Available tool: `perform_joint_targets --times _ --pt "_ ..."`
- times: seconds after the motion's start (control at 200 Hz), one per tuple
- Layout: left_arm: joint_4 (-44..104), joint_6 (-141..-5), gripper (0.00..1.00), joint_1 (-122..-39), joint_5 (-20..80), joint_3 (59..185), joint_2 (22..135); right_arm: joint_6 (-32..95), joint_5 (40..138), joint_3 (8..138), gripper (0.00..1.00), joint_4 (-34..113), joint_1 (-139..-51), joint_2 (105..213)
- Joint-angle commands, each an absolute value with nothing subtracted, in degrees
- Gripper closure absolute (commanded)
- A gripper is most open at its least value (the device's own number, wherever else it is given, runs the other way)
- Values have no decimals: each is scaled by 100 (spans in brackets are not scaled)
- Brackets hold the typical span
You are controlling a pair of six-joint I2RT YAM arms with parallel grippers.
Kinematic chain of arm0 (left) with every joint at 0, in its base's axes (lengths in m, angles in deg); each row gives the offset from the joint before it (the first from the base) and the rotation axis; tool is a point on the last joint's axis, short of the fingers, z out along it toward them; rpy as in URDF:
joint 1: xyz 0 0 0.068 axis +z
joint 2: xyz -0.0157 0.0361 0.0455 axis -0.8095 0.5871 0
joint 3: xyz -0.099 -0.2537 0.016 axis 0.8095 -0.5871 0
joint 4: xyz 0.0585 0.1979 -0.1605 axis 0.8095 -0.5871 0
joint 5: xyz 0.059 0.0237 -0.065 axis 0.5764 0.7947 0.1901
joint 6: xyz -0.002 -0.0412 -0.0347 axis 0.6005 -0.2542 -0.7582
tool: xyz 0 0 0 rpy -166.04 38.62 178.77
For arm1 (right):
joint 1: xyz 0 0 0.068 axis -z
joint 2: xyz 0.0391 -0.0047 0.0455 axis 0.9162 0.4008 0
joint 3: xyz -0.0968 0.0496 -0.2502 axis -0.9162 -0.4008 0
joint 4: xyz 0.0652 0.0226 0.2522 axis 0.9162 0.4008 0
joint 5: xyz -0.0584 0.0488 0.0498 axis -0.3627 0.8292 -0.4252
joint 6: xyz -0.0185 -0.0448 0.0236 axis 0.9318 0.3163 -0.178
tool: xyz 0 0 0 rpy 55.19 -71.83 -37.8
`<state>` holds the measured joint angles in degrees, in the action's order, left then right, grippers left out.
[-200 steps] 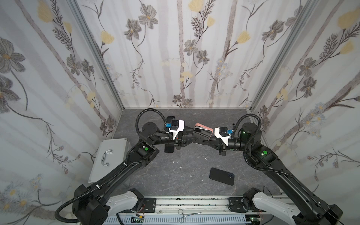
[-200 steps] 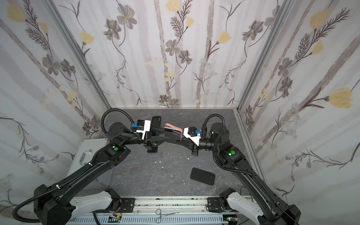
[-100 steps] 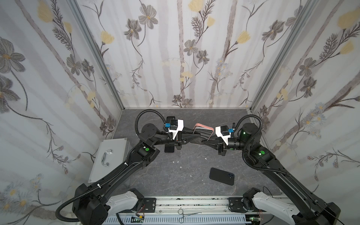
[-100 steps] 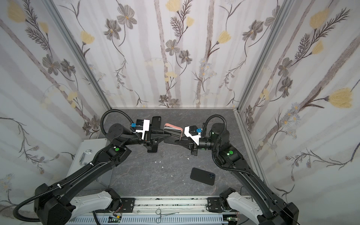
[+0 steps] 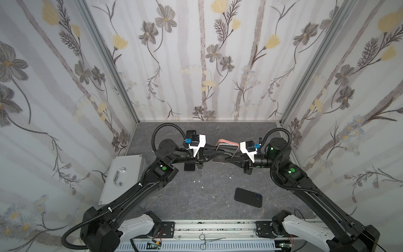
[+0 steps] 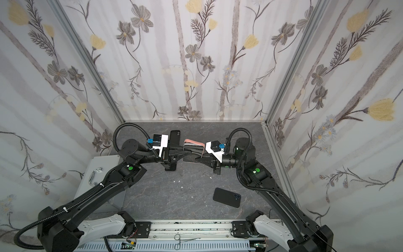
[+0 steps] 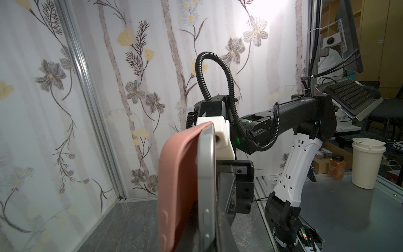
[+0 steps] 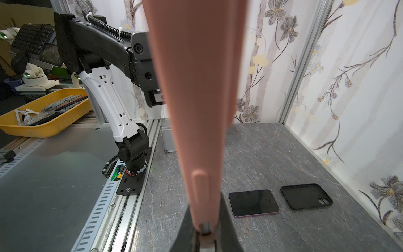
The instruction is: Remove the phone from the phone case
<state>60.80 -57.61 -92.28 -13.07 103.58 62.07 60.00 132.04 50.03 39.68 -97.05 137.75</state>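
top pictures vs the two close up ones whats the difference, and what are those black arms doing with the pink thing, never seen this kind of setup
This is a robot with two black arms over a grey table. The two wide pictures come from two overhead cameras, nearly the same view. The two close-ups come from cameras on the arms' wrists, each looking along its own claw. The left claw is shut on a silver-edged phone and the right claw on the opposite end of its pink case, held on edge above the table. The silver-edged phone sits partly in it, the case lifted away at one end. Lying on the table: a black phone, an empty black case and another phone; a metal box stands at the left.
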Motion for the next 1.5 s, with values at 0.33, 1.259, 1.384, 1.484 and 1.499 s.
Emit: perform_joint_targets --times 0.33,1.259,1.384,1.484,1.499 --pt "5645 -5645 100 -9081 -554 9805 5950 5898 10983 4575 37 3371 -9690 13295" --pt "3727 -3169 100 -9671 1556 9809 6014 5803 11252 6976 48 6232 -10056 14628" --pt "3727 -3131 100 -9702 1501 9827 6025 5934 11092 7050 47 6368 -10196 14797" --pt "3727 -3102 100 -9707 1467 9823 6034 6004 10882 7160 47 6531 -10193 14959" --pt "3727 -3102 100 -9712 1466 9817 6034 6004 10860 7180 47 6565 -10189 14981"
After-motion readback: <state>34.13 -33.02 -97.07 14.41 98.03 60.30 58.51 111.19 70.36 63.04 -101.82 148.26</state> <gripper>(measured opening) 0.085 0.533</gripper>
